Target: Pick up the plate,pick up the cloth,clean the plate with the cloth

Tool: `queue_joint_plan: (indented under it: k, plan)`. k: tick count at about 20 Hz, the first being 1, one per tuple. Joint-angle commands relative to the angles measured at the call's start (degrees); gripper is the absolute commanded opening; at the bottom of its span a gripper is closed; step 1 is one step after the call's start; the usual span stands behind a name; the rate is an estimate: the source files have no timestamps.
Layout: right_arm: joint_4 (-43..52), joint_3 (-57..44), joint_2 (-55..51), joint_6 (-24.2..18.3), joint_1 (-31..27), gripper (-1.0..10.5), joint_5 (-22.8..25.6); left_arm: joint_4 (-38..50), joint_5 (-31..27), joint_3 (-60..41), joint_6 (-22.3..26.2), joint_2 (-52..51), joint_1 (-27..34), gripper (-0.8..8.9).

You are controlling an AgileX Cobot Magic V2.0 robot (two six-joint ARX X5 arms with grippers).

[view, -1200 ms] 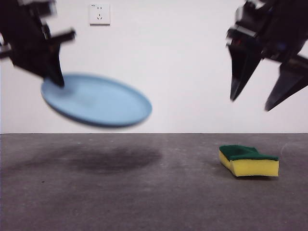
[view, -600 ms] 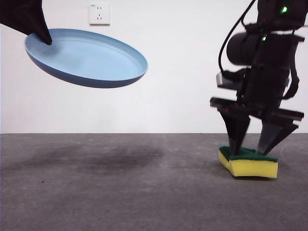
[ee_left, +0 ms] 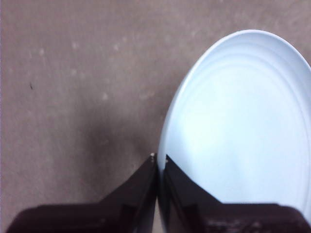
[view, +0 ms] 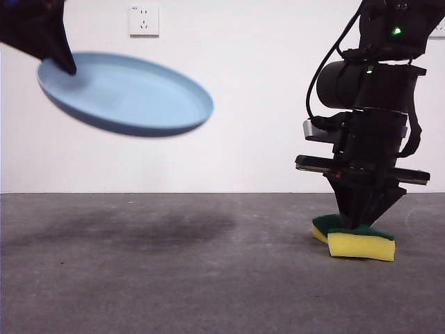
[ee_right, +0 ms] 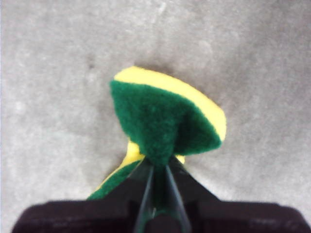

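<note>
The light-blue plate (view: 125, 94) hangs tilted in the air at the upper left of the front view. My left gripper (view: 66, 64) is shut on its rim, and the left wrist view shows the jaws (ee_left: 159, 160) pinching the plate's edge (ee_left: 243, 126). The cloth, a yellow sponge with a green scouring face (view: 356, 240), lies on the table at the right. My right gripper (view: 361, 221) stands straight down on it and is shut on it. In the right wrist view the sponge (ee_right: 165, 121) is squeezed and folded between the jaws (ee_right: 155, 167).
The grey table (view: 174, 278) carries the plate's shadow at the left. A white wall with a socket (view: 143, 19) stands behind.
My right gripper came down onto the sponge and closed, squeezing it and bending it. My left gripper raised the plate and holds it high at the left.
</note>
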Motion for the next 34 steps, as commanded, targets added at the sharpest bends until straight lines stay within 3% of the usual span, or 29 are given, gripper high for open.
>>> queue_joint_plan:
  k: [1, 9, 14, 20, 24, 26, 27, 30, 32, 34]
  plan:
    - [0.4, -0.8, -3.4, 1.4, 1.8, -0.2, 0.2, -1.0, 0.2, -0.5, 0.5, 3.4, -0.7, -0.08]
    - [2.8, -0.8, -19.3, 4.4, 8.8, -0.2, -0.3, -0.9, 0.7, -0.5, -1.2, 12.0, -9.5, -0.08]
    - [6.8, -0.8, -18.5, 6.2, 16.2, -0.2, -0.2, 3.3, 6.6, -0.5, -3.9, 11.9, -15.3, -0.08]
    - [8.8, -0.8, -16.0, 8.1, 24.0, -0.2, 0.1, 4.8, 6.6, -0.5, -6.9, 11.9, -16.4, -0.08]
    - [2.9, -0.8, -15.4, 7.0, 28.6, -0.2, 1.0, 6.7, 6.6, -0.5, -8.3, 11.9, -16.4, -0.08]
    - [-3.1, -0.8, -15.5, 5.9, 29.6, -0.2, 8.7, 6.6, 6.6, -0.5, -8.5, 11.9, -16.3, -0.08]
    - [-6.1, -0.8, -15.5, 5.5, 29.5, -0.2, 15.1, 6.3, 6.7, -0.5, -8.5, 11.9, -16.3, -0.08]
    - [-8.0, -0.8, -16.1, 4.6, 26.9, -0.2, 29.2, 5.3, 8.6, -0.5, -8.4, 11.9, -16.3, -0.08]
    - [-3.5, -0.8, -16.6, 4.3, 24.3, -0.2, 31.5, 5.4, 11.1, -0.5, -8.4, 11.9, -16.3, -0.08]
    - [0.8, -0.8, -16.7, 4.3, 22.7, -0.2, 29.9, 5.4, 11.7, -0.5, -8.4, 11.9, -16.4, -0.08]
